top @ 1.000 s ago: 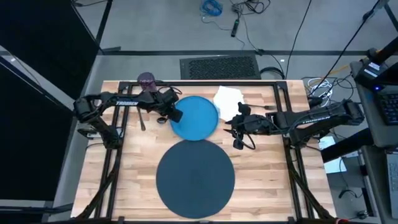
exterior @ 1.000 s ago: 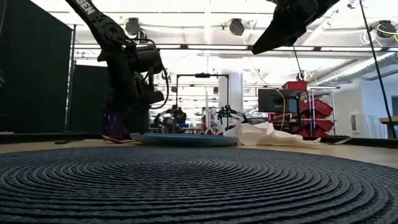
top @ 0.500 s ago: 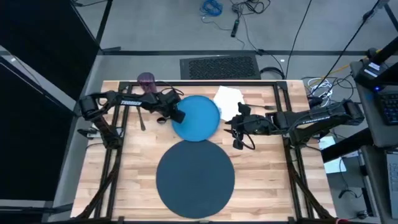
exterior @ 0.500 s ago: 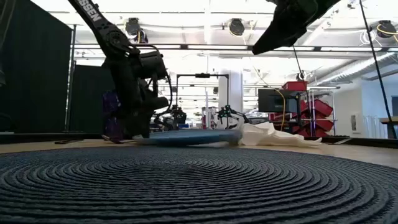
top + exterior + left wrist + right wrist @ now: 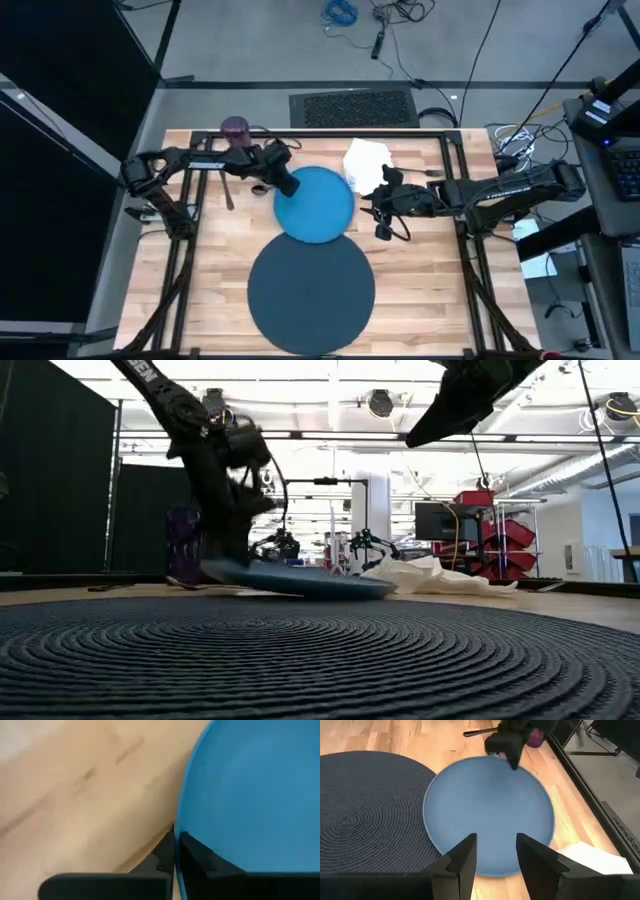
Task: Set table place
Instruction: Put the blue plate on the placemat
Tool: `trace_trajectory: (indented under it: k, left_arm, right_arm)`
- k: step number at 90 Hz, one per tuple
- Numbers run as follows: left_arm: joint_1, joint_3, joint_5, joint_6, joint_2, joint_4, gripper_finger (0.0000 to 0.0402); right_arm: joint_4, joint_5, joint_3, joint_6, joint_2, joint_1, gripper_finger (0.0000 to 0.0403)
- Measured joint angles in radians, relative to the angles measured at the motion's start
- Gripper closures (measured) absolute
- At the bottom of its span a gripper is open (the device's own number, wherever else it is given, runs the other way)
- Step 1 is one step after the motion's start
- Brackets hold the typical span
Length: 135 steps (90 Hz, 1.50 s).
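**At the far half of the table: left gripper clamped on the plate rim**

On the light wood table (image 5: 215, 260), the left gripper (image 5: 286, 185) pinches the far-left rim of the bright blue plate (image 5: 316, 205). In the left wrist view its fingers (image 5: 192, 855) sit one on each side of the rim, clenched on it. Low view shows the plate tilted, gripped edge raised, opposite edge low near the tabletop.

The plate's near edge meets or slightly overlaps the far edge of the dark slate-blue round mat (image 5: 311, 292); cannot tell which.

Right gripper (image 5: 381, 212) hovers just right of the plate, fingers (image 5: 462, 860) spread, holding nothing.

White napkin (image 5: 366, 160) lies crumpled beyond the plate's right side. Purple cup (image 5: 236, 129) stands at the far-left edge. A piece of cutlery (image 5: 228, 192) lies left of the plate, partly under the left arm; kind unclear.
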Motion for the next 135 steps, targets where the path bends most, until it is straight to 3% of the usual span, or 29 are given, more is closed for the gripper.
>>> trace_trajectory:
  k: [21,41,49,56,68,78,106,118,135]
  left_arm:
    - [0.008,0.082,0.093,-0.001,-0.105,-0.02,0.0401]
    - [-0.011,0.141,0.259,-0.031,-0.179,-0.159,0.0401]
    - [-0.041,0.141,0.355,-0.04,-0.199,-0.228,0.0401]
    - [-0.09,0.141,0.378,-0.056,-0.218,-0.327,0.0401]
    - [-0.205,0.14,0.374,-0.069,-0.227,-0.45,0.0401]
    - [-0.328,0.14,0.325,-0.131,-0.227,-0.44,0.0401]
    - [-0.62,0.096,0.199,-0.313,-0.197,-0.216,0.0401]
    - [-0.685,0.092,0.135,-0.345,-0.14,-0.199,0.0401]
    - [-0.715,0.092,0.119,-0.321,-0.021,-0.106,0.0401]
  right_arm:
    - [0.009,0.0,0.0,-0.013,0.0,0.0,0.028]
    - [0.007,0.0,0.0,-0.014,0.0,-0.007,0.028]
    - [0.002,0.0,0.0,-0.013,0.0,-0.012,0.028]
    - [-0.011,0.0,0.0,-0.007,0.0,-0.013,0.028]
    - [-0.036,0.0,0.0,-0.005,0.0,-0.013,0.028]
    - [-0.041,0.0,0.0,-0.004,0.0,-0.013,0.028]
    - [-0.038,0.0,0.0,0.006,0.0,-0.013,0.028]
    - [-0.037,0.001,0.0,0.006,0.0,-0.013,0.028]
    - [-0.033,0.0,0.0,0.02,0.0,-0.013,0.028]
